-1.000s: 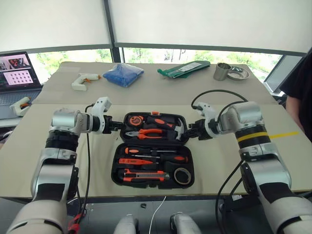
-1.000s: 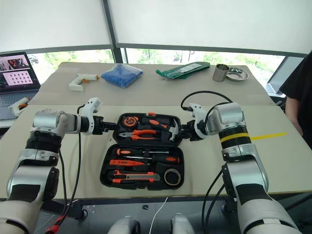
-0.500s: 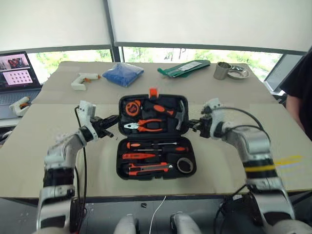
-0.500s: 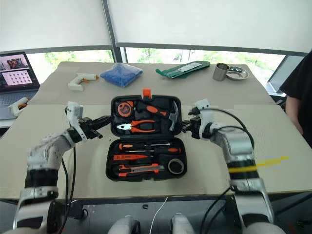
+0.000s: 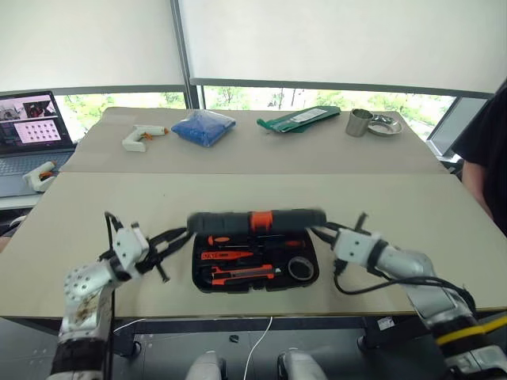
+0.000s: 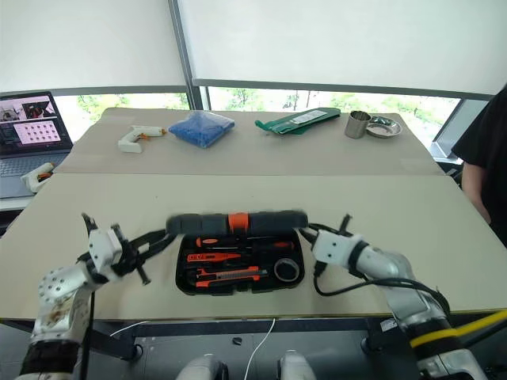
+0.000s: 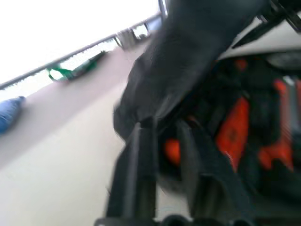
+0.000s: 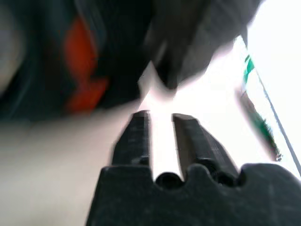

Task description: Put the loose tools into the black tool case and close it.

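Black tool case (image 5: 255,249) — near edge of the surface (image 5: 333,182), lid half lowered, orange latch (image 5: 261,221) facing front; screwdrivers (image 5: 245,240), utility knife (image 5: 242,273) and tape roll (image 5: 299,268) seated inside. Left pincer (image 5: 176,237) and right pincer (image 5: 321,232) — fingers slightly spread, holding nothing, beside the lid's ends.

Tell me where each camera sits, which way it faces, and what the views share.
Left eye: on the head, looking forward and down at the table and half-closed case; both arms show, left gripper and right gripper at the lid's ends.
Right eye: beside it, same scene.
Left wrist: along its own fingers, aimed at the lid edge and the orange tools inside.
Right wrist: along its own fingers, aimed at the lid's other end.
Shared: all four see the case.
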Controlling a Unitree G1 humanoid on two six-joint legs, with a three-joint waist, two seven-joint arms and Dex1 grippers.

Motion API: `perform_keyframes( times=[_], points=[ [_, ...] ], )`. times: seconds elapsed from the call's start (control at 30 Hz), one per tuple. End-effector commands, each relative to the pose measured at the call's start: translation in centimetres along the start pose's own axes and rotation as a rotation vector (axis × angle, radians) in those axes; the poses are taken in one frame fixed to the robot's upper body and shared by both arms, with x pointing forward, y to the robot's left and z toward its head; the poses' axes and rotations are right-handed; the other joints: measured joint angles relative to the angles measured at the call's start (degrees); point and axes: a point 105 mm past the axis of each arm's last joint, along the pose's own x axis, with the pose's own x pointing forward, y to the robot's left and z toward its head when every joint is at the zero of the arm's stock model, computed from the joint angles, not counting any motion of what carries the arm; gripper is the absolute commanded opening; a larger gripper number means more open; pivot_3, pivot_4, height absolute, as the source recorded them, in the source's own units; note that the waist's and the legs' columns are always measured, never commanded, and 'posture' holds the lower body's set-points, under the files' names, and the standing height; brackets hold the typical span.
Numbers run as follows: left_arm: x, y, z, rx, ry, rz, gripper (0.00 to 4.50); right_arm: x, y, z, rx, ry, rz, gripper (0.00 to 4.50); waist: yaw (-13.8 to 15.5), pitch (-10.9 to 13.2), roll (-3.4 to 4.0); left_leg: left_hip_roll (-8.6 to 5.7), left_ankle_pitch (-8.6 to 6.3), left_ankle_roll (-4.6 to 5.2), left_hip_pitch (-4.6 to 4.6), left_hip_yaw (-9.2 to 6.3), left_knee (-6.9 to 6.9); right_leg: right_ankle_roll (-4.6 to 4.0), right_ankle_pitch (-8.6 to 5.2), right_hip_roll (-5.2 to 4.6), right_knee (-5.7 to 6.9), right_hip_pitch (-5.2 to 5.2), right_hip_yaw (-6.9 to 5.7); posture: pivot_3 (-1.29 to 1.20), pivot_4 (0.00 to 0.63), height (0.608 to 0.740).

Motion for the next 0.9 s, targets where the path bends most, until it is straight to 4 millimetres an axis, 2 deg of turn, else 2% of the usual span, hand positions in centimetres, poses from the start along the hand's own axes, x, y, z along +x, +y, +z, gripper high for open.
perform_keyframes(
  times=[0.03, 0.1, 0.13, 0.17, 0.23, 0.3, 0.33, 0.4, 0.47, 0.5, 0.53, 0.63, 0.8, 0.9],
  points=[
    [-1.4, 2.4, 0.8, 0.013, 0.003, 0.094, 2.32, -1.2, -2.8, 0.6, -0.100, -0.027, -0.109, 2.51, 0.0, 0.0, -0.05, 0.01, 0.03, 0.01, 0.00, 0.00, 0.01, -0.01, 0.02, 0.02, 0.06, -0.03, 0.01, 0.00, 0.150, 0.740],
    [-2.0, 3.4, 0.1, -0.040, 0.054, 0.134, 3.07, -2.4, -3.1, -0.2, -0.040, 0.004, -0.118, 3.26, 0.1, 0.0, -0.05, 0.18, 0.09, 0.00, 0.04, -0.01, 0.02, 0.08, 0.18, 0.19, 0.10, -0.02, 0.01, 0.00, 0.150, 0.740],
    [-2.2, 3.8, -0.1, -0.051, 0.078, 0.137, 3.12, -3.1, -2.9, -0.4, 0.026, 0.012, -0.104, 3.62, 0.2, 0.0, -0.06, 0.22, 0.09, 0.00, 0.07, -0.02, 0.01, 0.08, 0.18, 0.22, 0.13, 0.00, 0.00, 0.00, 0.150, 0.740],
    [-2.1, 4.3, -0.2, -0.061, 0.091, 0.138, 3.12, -3.8, -2.2, -0.3, 0.108, 0.003, -0.070, 3.31, 0.4, 0.0, -0.05, 0.23, 0.09, 0.01, 0.10, -0.06, 0.00, 0.11, 0.18, 0.23, 0.15, 0.04, -0.05, 0.00, 0.150, 0.740],
    [-1.5, 4.9, 0.0, -0.077, 0.092, 0.120, 3.12, -4.9, -1.0, 0.5, 0.214, -0.028, -0.006, 2.99, 0.6, 0.0, -0.06, 0.29, 0.09, 0.01, 0.11, -0.09, -0.06, 0.12, 0.16, 0.24, 0.15, 0.08, -0.11, 0.00, 0.150, 0.740],
    [0.2, 5.8, 0.8, -0.104, 0.057, 0.112, 2.57, -5.9, 0.8, 2.2, 0.322, -0.091, 0.093, 2.43, 0.9, 0.0, -0.07, 0.34, 0.08, 0.01, 0.05, -0.05, -0.06, -0.05, 0.25, 0.25, 0.12, 0.03, -0.09, 0.00, 0.150, 0.740],
    [1.1, 6.2, 1.2, -0.112, 0.047, 0.105, 2.33, -6.4, 1.5, 3.0, 0.362, -0.116, 0.139, 2.01, 1.0, 0.0, -0.10, 0.32, 0.08, 0.02, 0.01, -0.08, -0.06, -0.10, 0.28, 0.24, 0.12, 0.03, -0.12, 0.00, 0.150, 0.740],
    [3.0, 6.4, 1.7, -0.102, 0.041, 0.051, 1.58, -7.0, 3.0, 4.2, 0.430, -0.134, 0.228, 1.37, 1.1, 0.0, -0.12, 0.32, 0.07, 0.01, 0.00, -0.03, -0.04, -0.08, 0.29, 0.26, 0.07, 0.04, -0.11, 0.00, 0.150, 0.740],
    [4.7, 6.5, 2.0, -0.092, 0.046, 0.006, 0.83, -7.1, 4.2, 5.1, 0.467, -0.138, 0.287, 0.64, 1.0, 0.0, -0.15, 0.27, 0.07, 0.01, 0.01, -0.02, 0.01, 0.10, 0.26, 0.24, 0.06, 0.08, -0.10, 0.00, 0.150, 0.740],
    [5.6, 6.4, 2.0, -0.082, 0.054, -0.020, 0.62, -7.0, 4.9, 5.6, 0.474, -0.145, 0.322, 0.42, 0.9, 0.0, -0.18, 0.25, 0.07, 0.01, 0.03, -0.03, 0.02, 0.24, 0.18, 0.24, 0.05, 0.09, -0.09, 0.00, 0.150, 0.740],
    [6.3, 6.4, 2.0, -0.074, 0.070, -0.046, 0.14, -6.9, 5.6, 6.0, 0.478, -0.144, 0.356, 0.01, 0.6, 0.0, -0.19, 0.26, 0.07, 0.01, 0.05, -0.01, 0.02, 0.23, 0.19, 0.25, 0.05, 0.09, -0.09, 0.00, 0.150, 0.740],
    [7.3, 5.5, 1.5, -0.057, 0.149, -0.217, 0.06, -5.6, 7.2, 6.7, 0.444, -0.141, 0.444, 0.00, 0.1, 0.0, -0.23, 0.27, 0.07, 0.01, 0.04, -0.04, 0.01, 0.21, 0.18, 0.36, 0.08, 0.04, -0.08, 0.00, 0.150, 0.740],
    [8.2, 6.2, 0.9, -0.097, 0.193, -0.266, 0.06, -2.4, 7.1, 6.9, 0.439, -0.138, 0.429, 0.00, 0.0, 0.0, -0.28, 0.30, 0.07, 0.01, 0.01, -0.09, -0.02, 0.12, 0.14, 0.48, 0.13, -0.03, -0.07, 0.00, 0.150, 0.740],
    [8.0, 6.3, 0.1, -0.136, 0.223, -0.270, 0.06, -1.0, 6.0, 6.8, 0.452, -0.140, 0.361, 0.00, 0.2, 0.1, -0.30, 0.28, 0.07, 0.02, -0.06, -0.11, -0.02, 0.12, 0.14, 0.45, 0.09, -0.05, -0.10, 0.00, 0.150, 0.740]
  ],
)
